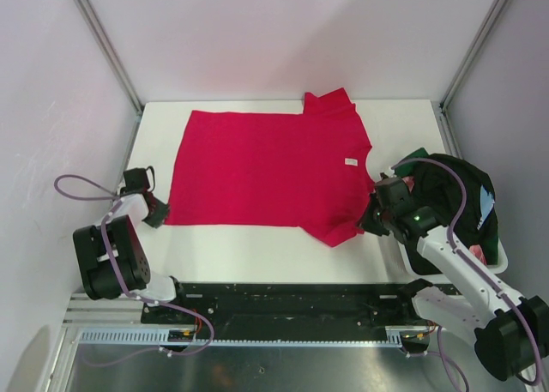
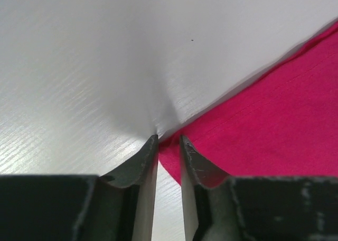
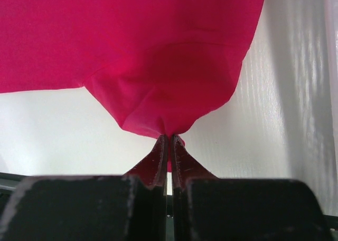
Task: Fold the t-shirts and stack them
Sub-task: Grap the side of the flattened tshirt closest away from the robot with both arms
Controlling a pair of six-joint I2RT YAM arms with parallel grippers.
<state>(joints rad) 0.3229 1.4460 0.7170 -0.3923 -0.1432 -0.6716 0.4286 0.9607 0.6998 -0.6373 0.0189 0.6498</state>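
On the table: shirt spread flat, collar to the right.
Right gripper: pinching the near sleeve.
Left gripper: jaws narrowly apart at the near hem corner.
Advice: clamp that corner fully before lifting, then raise both ends level.

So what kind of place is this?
Probably a robot test booth: plain white walls on metal posts, a white table, left arm and right arm bolted at its near edge.

Bright, even light casts soft shadows (close foregrounds blur) and streaky sheen on the table.
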